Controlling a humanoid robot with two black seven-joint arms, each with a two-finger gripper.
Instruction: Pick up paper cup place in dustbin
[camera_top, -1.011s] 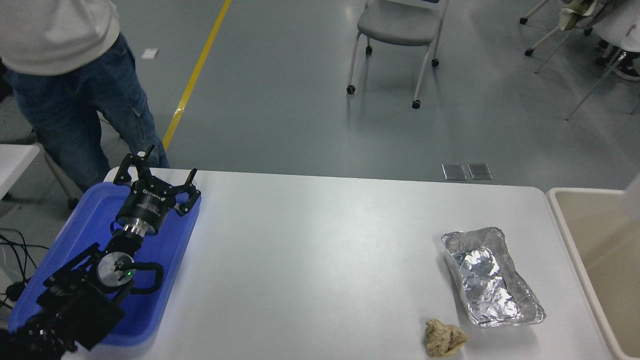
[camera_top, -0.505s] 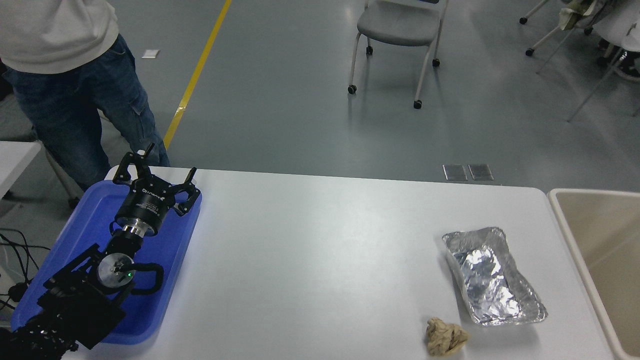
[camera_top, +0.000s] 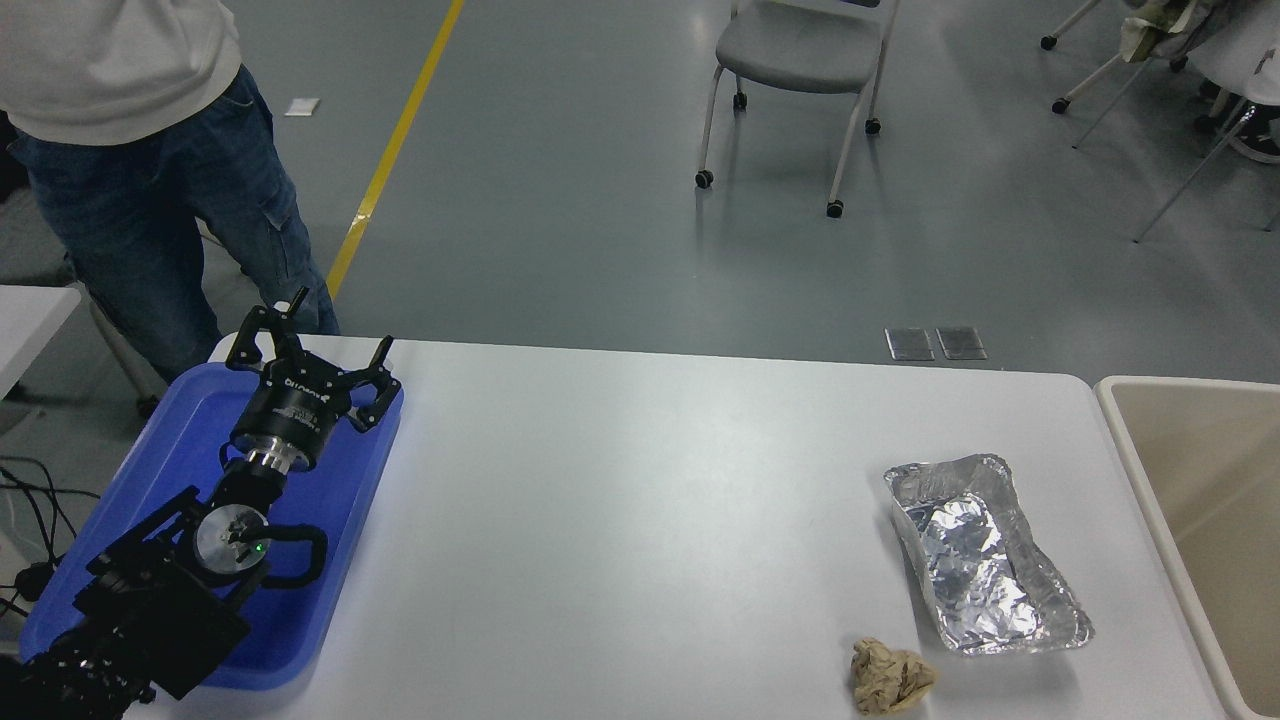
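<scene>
The paper cup is out of view. The beige dustbin (camera_top: 1205, 500) with its pale rim stands at the table's right end, and the part of its inside that I see holds nothing. My left gripper (camera_top: 310, 345) is parked over the blue tray at the lower left, its fingers spread open and empty. My right arm and gripper are out of view.
A crinkled silver foil tray (camera_top: 985, 555) lies at the right of the table. A crumpled brown paper ball (camera_top: 890, 677) lies just in front of it. The blue tray (camera_top: 330, 520) sits at the left end. A person in jeans (camera_top: 150, 220) stands behind the table's far left corner.
A pale blurred thing at the right edge above the dustbin, seen one second ago, is gone. The left arm has not moved. The person shifted slightly.
</scene>
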